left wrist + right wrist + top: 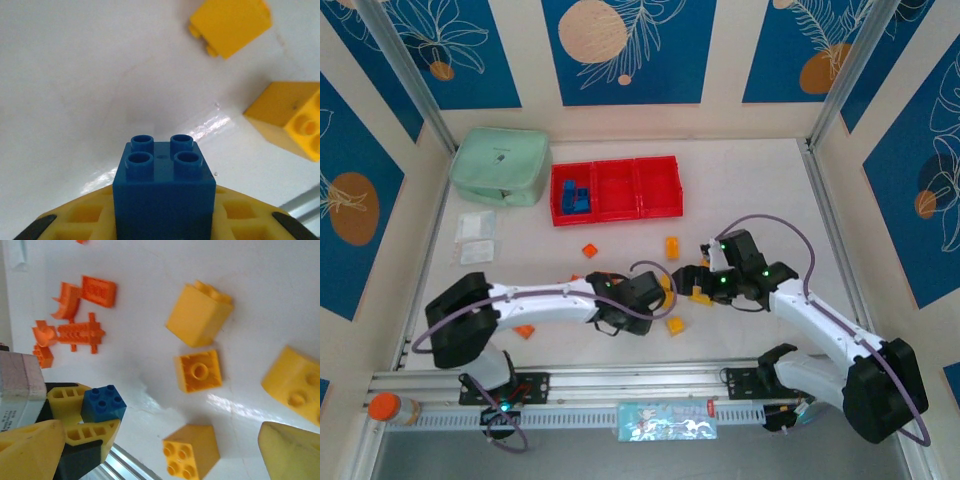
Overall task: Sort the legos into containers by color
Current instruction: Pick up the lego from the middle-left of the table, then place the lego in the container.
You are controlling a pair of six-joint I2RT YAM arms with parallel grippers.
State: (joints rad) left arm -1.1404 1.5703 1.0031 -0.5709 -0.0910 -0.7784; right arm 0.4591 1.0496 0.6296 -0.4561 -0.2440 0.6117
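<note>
From above, red bins stand at the back beside a mint pouch, with blue bricks in the leftmost bin. Both arms meet mid-bench.

Left wrist: the left jaws clamp a blue brick, with yellow bricks ahead.

Right wrist: the right jaws gape wide, holding nothing. A yellow cube lies between them, and orange pieces lie beyond.

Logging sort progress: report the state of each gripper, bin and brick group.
left gripper, shut on blue cube
blue cube, gripped, not yet binned
right gripper, open, holding nothing
left bin, holds blue bricks
middle and right bins, no bricks inside
yellow bricks, loose on table
orange bricks, loose on table
</note>
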